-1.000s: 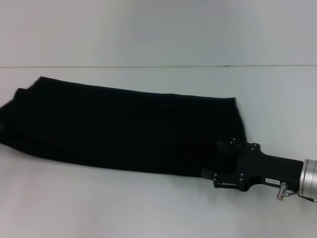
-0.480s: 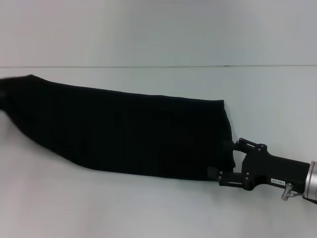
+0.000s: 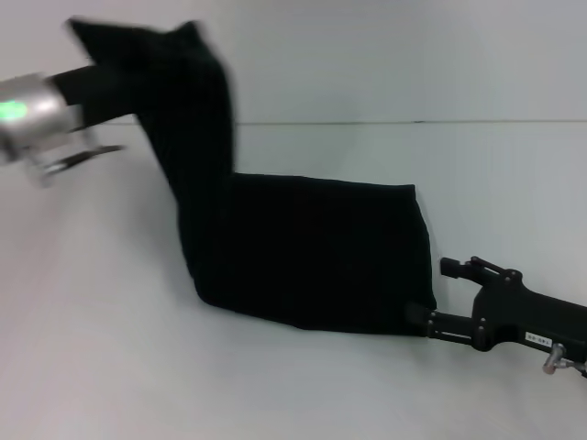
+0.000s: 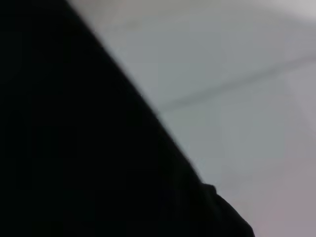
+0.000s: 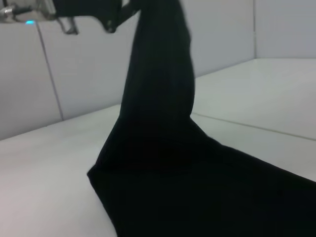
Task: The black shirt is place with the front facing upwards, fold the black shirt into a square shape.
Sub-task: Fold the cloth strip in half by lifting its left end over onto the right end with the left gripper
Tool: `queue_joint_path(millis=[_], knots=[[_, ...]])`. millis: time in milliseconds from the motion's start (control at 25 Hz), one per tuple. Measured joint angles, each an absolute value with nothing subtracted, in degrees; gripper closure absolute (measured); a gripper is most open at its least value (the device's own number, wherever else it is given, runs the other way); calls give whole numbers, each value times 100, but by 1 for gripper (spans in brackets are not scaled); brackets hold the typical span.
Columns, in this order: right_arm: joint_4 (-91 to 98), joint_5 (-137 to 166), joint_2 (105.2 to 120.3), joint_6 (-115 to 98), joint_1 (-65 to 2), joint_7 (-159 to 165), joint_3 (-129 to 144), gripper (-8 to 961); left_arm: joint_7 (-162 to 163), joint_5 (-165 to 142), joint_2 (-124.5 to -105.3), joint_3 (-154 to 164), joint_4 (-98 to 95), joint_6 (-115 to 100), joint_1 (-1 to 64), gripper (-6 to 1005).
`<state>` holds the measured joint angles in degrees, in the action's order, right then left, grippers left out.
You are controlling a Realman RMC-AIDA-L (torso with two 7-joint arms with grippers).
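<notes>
Lifting one end of the black shirt [image 3: 303, 257] high above the worktop's [image 3: 110, 348] far left corner, the left pincer [image 3: 92, 82] clamped on that end, presumably so the raised half can swing over the half lying flat mid-worktop and shorten the long band toward a square. Resting low at the shirt's other end near the front right edge, the right pincer [image 3: 429, 319] touching the cloth's corner, likely as an anchor against dragging, though parted, not closed on fabric. Showing only plain black cloth, no lettering visible.
</notes>
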<state>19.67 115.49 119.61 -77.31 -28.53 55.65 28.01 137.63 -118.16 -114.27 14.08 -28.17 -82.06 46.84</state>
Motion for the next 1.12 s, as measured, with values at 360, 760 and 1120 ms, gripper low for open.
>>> queue_joint_path(millis=[360, 760, 1120], knots=[[1948, 11549, 11954, -7692, -2694, 5564, 2530, 6, 13351, -11803, -12377, 2550, -2498, -7630, 5195, 886], [1835, 11544, 11998, -7359, -2745, 5563, 2309, 9, 12654, -11827, -12422, 2696, -1069, -7180, 4847, 869], [1576, 11128, 12013, -6686, -3162, 5436, 2091, 8, 12534, -11804, -12421, 2693, -1063, -7176, 4826, 854]])
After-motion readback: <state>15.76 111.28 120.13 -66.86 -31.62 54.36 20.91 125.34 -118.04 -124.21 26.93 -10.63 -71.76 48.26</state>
